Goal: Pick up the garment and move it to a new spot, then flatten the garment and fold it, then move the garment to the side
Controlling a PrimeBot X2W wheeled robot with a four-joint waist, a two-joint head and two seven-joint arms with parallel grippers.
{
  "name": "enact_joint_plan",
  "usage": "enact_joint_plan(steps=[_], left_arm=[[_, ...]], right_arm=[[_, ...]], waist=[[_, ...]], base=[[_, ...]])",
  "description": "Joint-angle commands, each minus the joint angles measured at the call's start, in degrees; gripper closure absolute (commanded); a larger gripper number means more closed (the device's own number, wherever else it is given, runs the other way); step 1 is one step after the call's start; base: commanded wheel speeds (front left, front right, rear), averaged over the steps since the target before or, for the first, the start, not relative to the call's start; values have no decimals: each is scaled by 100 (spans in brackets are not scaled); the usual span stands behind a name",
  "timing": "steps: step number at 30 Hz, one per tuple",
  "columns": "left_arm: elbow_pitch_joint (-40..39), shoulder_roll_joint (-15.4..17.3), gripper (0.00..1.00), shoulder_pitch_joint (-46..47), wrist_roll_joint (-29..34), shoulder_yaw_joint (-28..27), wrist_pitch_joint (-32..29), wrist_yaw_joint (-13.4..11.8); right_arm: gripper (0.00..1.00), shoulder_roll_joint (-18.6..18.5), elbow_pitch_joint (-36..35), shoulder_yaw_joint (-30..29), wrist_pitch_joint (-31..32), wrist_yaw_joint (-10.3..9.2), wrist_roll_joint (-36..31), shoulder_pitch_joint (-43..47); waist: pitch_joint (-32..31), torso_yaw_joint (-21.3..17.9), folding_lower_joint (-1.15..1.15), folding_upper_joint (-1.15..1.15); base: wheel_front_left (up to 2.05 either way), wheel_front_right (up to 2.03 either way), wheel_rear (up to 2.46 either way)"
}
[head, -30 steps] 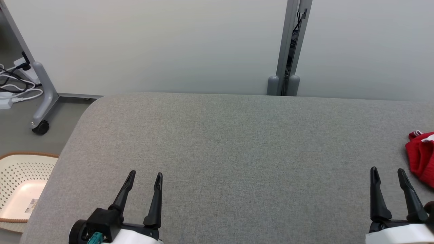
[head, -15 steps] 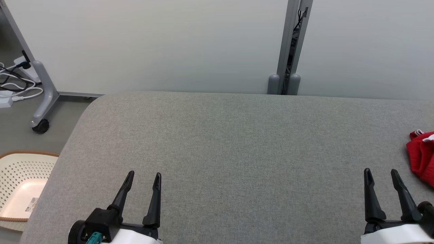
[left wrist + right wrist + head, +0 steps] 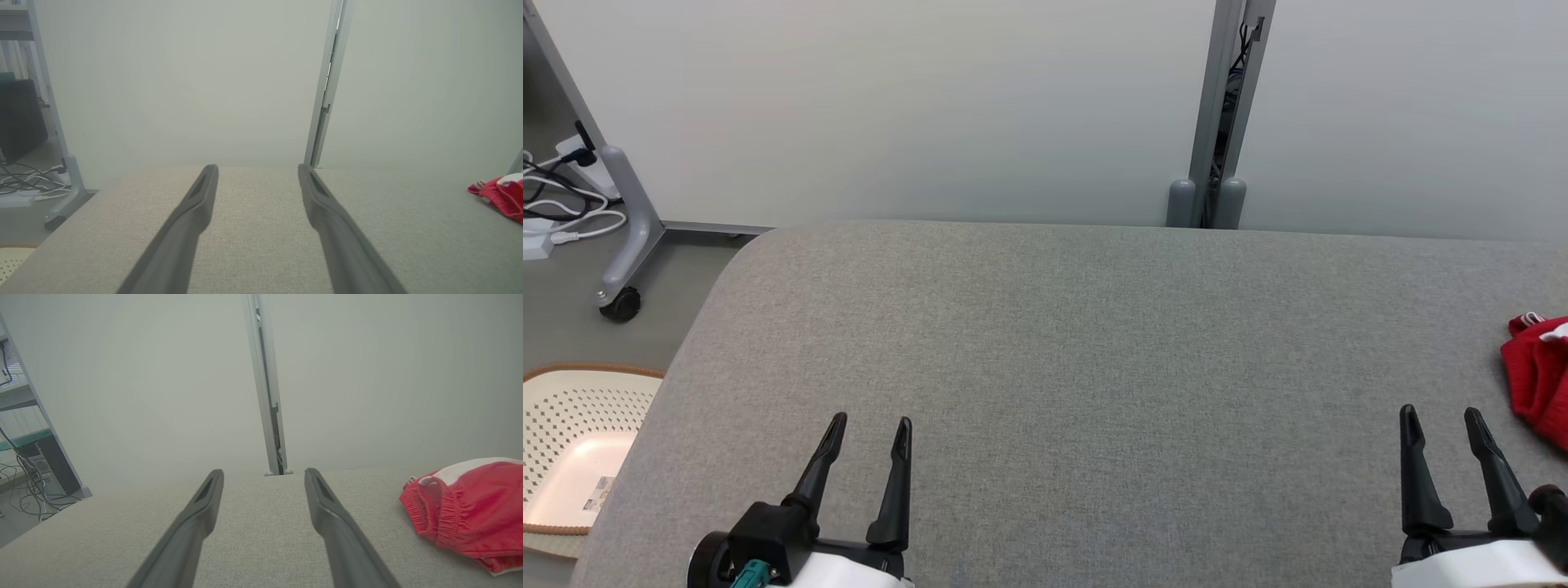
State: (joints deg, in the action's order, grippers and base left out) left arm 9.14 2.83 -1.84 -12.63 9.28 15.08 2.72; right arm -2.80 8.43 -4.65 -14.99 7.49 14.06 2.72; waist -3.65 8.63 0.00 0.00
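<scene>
**Shorts wait at the right edge, both pincers released**

The red shorts lie in a crumpled heap at the far right of the head view, on the grey fabric-covered table, partly cut by the frame edge. In the right wrist view they sit at the right side, just beside the right finger but not touching it.

The left gripper is at the lower left and the right gripper at the lower right. On both, the fingers stand apart with nothing between them, above bare table.

I judge the garment to be light, soft and limp. It will sag and fold on itself when lifted, and it cannot break. The knit looks not slippery, so a plain pinch should keep it. The gathered elastic waistband, which faces the right gripper, seems the best place to take hold: it is thicker and firmer than the rest. A white panel shows at the top of the heap. How the legs lie under it I cannot tell.
</scene>
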Motion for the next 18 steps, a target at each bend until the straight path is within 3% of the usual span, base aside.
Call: enact_joint_plan(steps=[1, 18], left_arm=[[2, 19, 0, 25, 28, -17, 3, 12], [-27, 19, 0, -78, -512, -111, 3, 415]], right_arm=[[0, -27, 0, 15, -27, 0, 26, -32], [0, -27, 27, 58, -27, 0, 9, -18]], waist=[[-2, -5, 0, 0], [-55, -52, 0, 0]], base=[[0, 0, 0], [0, 0, 0]])
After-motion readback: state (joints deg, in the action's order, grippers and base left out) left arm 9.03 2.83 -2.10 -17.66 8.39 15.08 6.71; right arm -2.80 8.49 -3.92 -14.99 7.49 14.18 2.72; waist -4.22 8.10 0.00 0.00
